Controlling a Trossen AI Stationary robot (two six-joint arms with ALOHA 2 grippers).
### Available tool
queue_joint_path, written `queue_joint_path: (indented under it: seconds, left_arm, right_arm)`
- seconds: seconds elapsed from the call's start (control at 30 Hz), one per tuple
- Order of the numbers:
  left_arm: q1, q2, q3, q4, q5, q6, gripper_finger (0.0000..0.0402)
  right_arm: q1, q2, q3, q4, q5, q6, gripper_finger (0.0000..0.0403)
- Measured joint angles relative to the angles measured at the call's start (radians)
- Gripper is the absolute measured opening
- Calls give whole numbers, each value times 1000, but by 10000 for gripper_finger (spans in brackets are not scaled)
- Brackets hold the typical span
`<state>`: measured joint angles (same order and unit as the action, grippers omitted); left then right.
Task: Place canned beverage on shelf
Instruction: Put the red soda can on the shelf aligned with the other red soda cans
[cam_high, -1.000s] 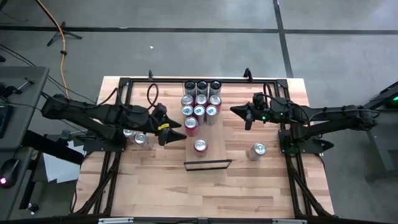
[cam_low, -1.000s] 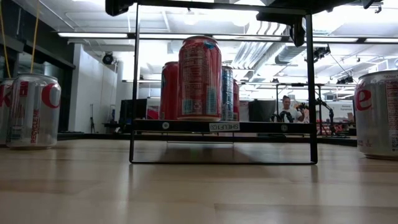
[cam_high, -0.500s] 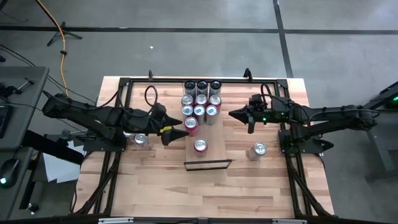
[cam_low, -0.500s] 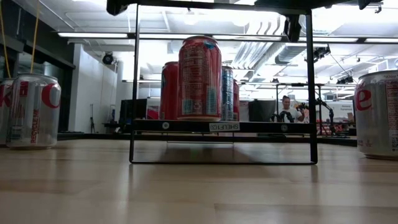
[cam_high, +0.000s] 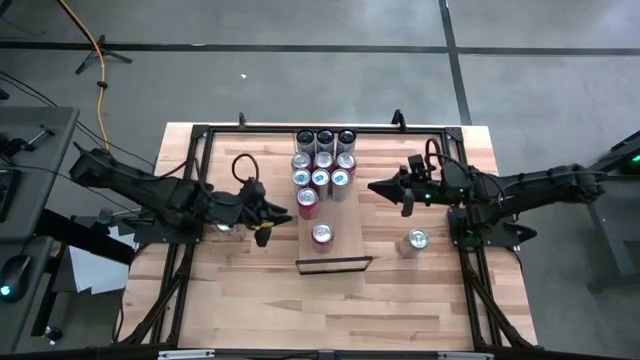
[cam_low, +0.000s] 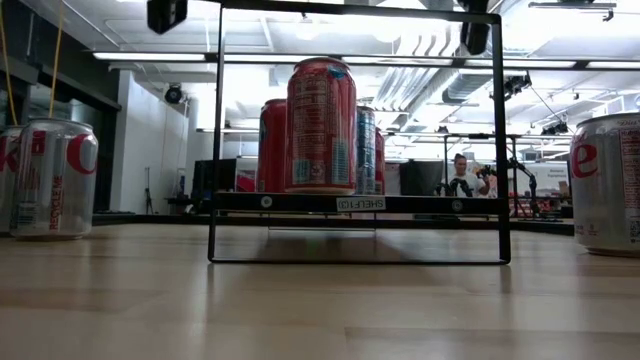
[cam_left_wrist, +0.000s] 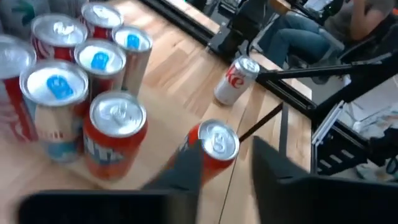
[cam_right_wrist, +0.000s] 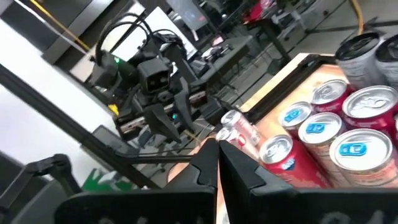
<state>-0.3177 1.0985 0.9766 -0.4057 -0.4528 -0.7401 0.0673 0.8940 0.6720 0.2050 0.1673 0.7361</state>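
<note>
The shelf (cam_high: 346, 236) is a pale board running from the table's middle toward its far edge. Several cans stand bunched at its far end (cam_high: 322, 160). A red can (cam_high: 308, 200) stands in front of them, and another red can (cam_high: 322, 234) stands nearer the shelf's black front lip (cam_high: 334, 264). In the low view that nearest red can (cam_low: 320, 125) stands upright on the lip. My left gripper (cam_high: 274, 212) hovers left of the shelf with its fingers nearly shut and nothing between them. My right gripper (cam_high: 376, 186) hovers right of the shelf, shut (cam_right_wrist: 217, 149).
A silver can (cam_high: 225, 226) stands on the table under my left arm. Another silver can (cam_high: 416, 240) stands right of the shelf, near my right arm. A black frame (cam_high: 200, 130) runs along the table's edges. A person (cam_low: 460, 175) sits far behind the table.
My left gripper has barely moved. The cans stand where they were.
</note>
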Motion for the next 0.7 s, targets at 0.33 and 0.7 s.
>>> queue_joint_path:
  seconds: [0.33,0.7]
  left_arm:
    - [-20,-5,-300,406,73,-392,2]
    - [-49,105,-361,551,55,-698,0]
  right_arm:
    - [100,79,0,-6,80,59,0]
    - [145,177,0,-4,62,75,0]
